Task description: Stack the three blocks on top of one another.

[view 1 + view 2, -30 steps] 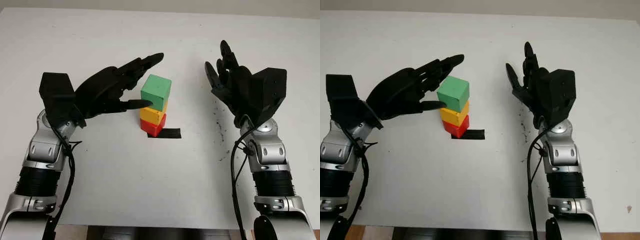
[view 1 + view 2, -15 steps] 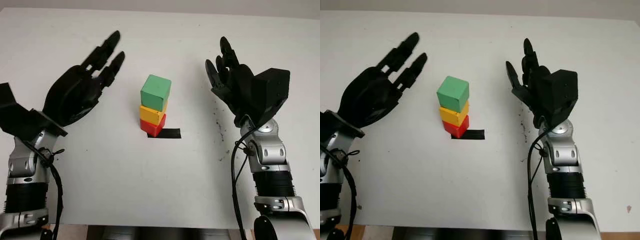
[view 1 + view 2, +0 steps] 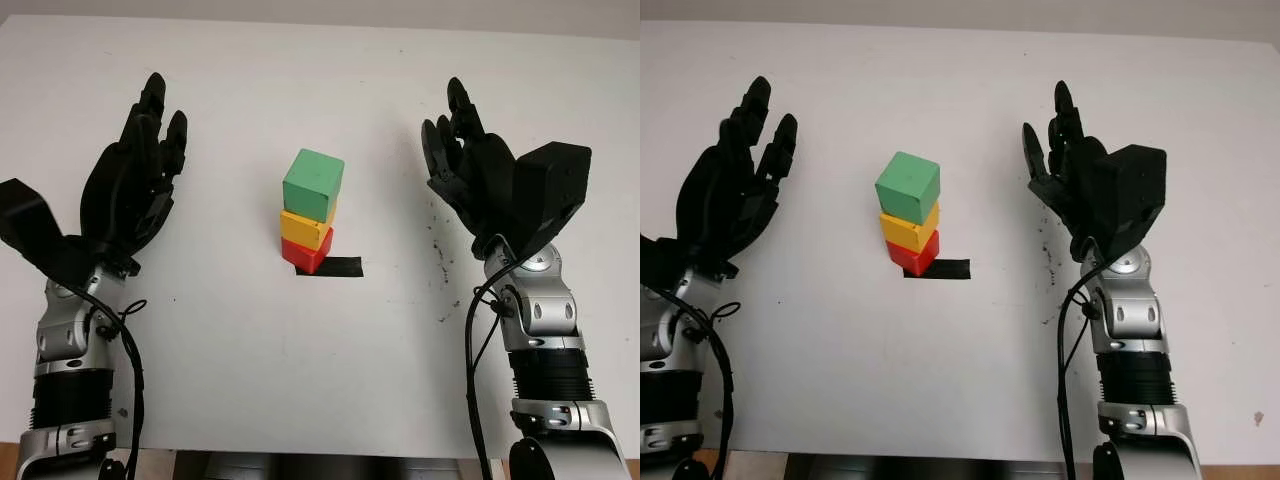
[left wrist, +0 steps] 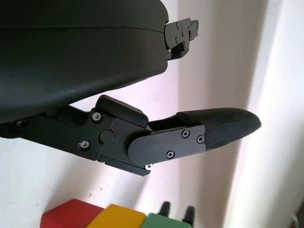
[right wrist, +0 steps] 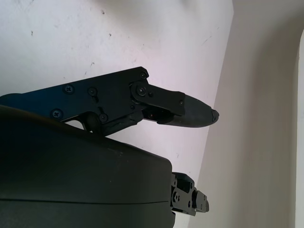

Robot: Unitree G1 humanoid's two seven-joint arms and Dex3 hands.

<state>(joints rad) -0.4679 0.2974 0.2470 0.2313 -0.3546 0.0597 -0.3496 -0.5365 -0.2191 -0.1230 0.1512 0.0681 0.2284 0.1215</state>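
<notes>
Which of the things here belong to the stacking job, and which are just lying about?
Job: green block on yellow block on red block; left hand and right hand, both open beside the stack.

Lying about: black tape strip, white table.

The green block (image 3: 313,184) tops the stack; the yellow block (image 3: 306,230) sits under it; the red block (image 3: 311,256) is lowest, beside a strip of black tape (image 3: 337,268); the table (image 3: 300,380) is white, flecked with dark specks near the right hand (image 3: 470,165); both hands are black, the left hand (image 3: 135,190) included; the forearms are silver with black cables.
</notes>
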